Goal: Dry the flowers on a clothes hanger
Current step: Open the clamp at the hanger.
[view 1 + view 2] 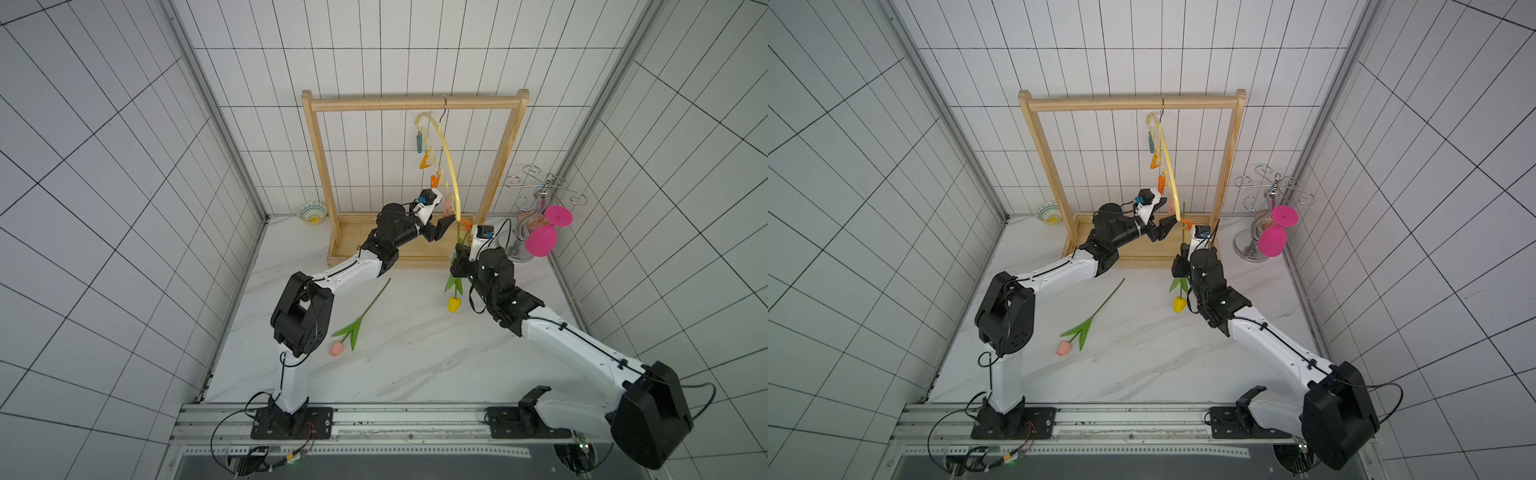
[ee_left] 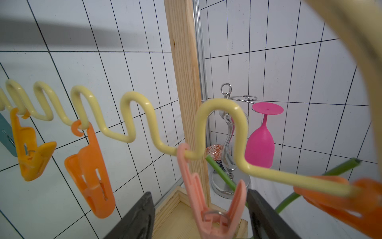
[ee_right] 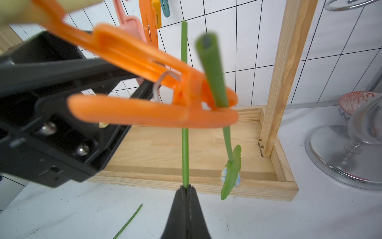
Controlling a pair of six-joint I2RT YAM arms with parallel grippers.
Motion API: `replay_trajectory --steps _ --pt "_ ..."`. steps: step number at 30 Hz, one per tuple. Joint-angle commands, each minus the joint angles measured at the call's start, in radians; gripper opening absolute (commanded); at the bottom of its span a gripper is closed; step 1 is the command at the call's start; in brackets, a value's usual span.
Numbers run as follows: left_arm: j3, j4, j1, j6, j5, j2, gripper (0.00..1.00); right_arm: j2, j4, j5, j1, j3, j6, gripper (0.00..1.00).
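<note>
Holding the yellow tulip [image 1: 454,304] head-down by its stem in the clamped-shut right gripper [image 3: 186,188], cut end up beside the pink clip [image 2: 187,171] on the hanger [image 1: 448,153], ready for pinching. Straddling that clip with the left gripper [image 2: 199,194], fingers wide and not squeezing yet, seemingly to spring it open. Showing a second flower [image 3: 213,72] already caught in the end orange clip [image 3: 144,111] above the tray [image 3: 165,153], the pink tulip [image 1: 336,348] flat on the table [image 1: 415,365], nothing discernible inside the bowl [image 1: 302,211]

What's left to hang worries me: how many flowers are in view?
3. A pink one lies on the table; a yellow one hangs from the right gripper; a third stem sits in an orange clip, head obscured.
</note>
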Motion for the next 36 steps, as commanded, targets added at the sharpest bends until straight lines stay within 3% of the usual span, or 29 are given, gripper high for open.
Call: replay_trajectory --steps 1,22,36 --pt "0.048 -0.028 -0.007 0.025 0.012 0.028 0.71 -0.027 0.029 -0.023 -0.01 0.0 -0.011 0.0" --pt "0.064 -0.038 -0.027 0.062 -0.021 0.005 0.39 -0.008 0.042 -0.054 -0.017 0.003 -0.017 0.0" --pt "0.069 -0.077 -0.069 0.074 -0.11 -0.022 0.33 -0.006 0.095 0.015 -0.02 -0.039 -0.019 0.0"
